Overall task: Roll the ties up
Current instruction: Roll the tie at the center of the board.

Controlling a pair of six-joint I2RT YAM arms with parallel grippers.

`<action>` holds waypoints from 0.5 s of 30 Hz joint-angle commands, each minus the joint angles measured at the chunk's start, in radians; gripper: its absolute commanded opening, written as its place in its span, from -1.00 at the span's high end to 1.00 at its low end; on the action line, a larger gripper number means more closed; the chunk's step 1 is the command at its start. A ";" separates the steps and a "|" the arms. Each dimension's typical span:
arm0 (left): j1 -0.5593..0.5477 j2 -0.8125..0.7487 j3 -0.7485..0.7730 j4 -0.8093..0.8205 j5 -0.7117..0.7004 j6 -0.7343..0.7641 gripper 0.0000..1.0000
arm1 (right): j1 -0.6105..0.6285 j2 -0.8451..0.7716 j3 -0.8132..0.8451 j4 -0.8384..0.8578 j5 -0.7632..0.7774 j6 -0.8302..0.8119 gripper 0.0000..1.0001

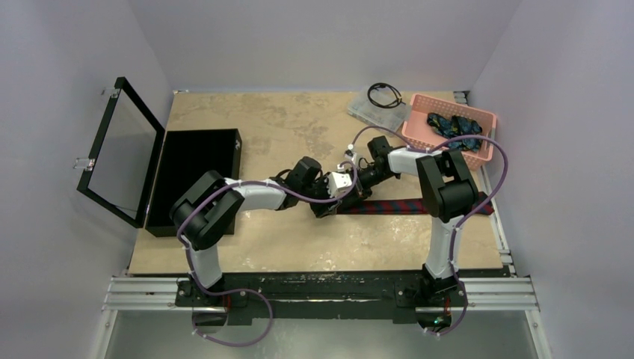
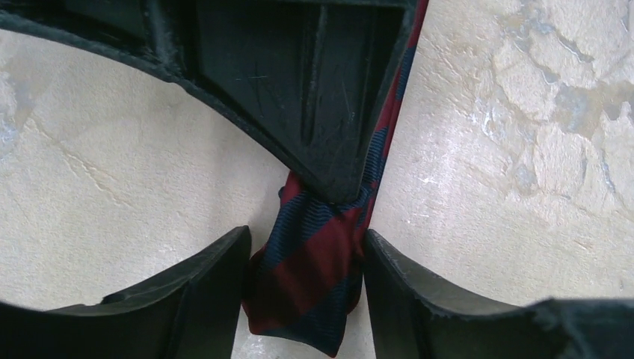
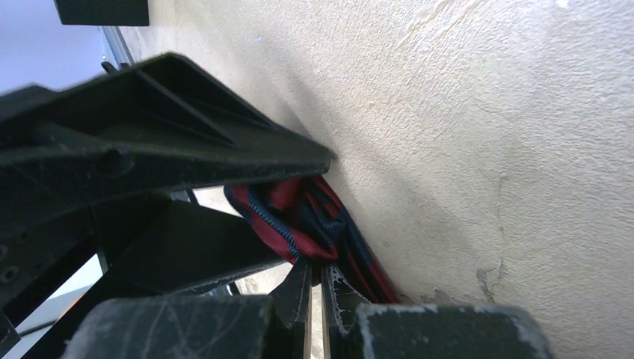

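Left gripper (image 2: 305, 299): my fingers (image 2: 202, 288) are standing part-way apart, flanking the folded end of the maroon tie (image 2: 314, 262) and touching its edges; squeezing or not, I cannot tell.
Right gripper (image 3: 314, 280): I am clamping its tips on the bunched fold.
Maroon tie: navy-striped, it is lying stretched rightward across the tan tabletop (image 1: 299, 127), its left end doubled over.
Pose: my left arm (image 1: 254, 196) and right arm (image 1: 445, 183) are reaching inward, wrists meeting low at that end.
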 commanded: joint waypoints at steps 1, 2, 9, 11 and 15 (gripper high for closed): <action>0.001 -0.013 0.000 0.011 -0.007 0.054 0.00 | -0.001 -0.025 0.023 -0.040 -0.014 -0.032 1.00; 0.001 -0.016 -0.008 0.014 -0.001 0.061 0.06 | 0.000 -0.024 0.028 -0.048 -0.016 -0.034 1.00; 0.000 -0.031 -0.039 0.028 0.025 0.085 0.53 | -0.002 -0.025 0.042 -0.066 -0.049 -0.022 0.77; 0.001 -0.033 -0.045 0.026 0.030 0.088 0.55 | -0.001 -0.025 0.040 -0.059 -0.049 -0.015 0.84; 0.001 -0.035 -0.054 0.014 0.030 0.095 0.30 | -0.002 -0.019 0.040 -0.051 -0.021 -0.009 1.00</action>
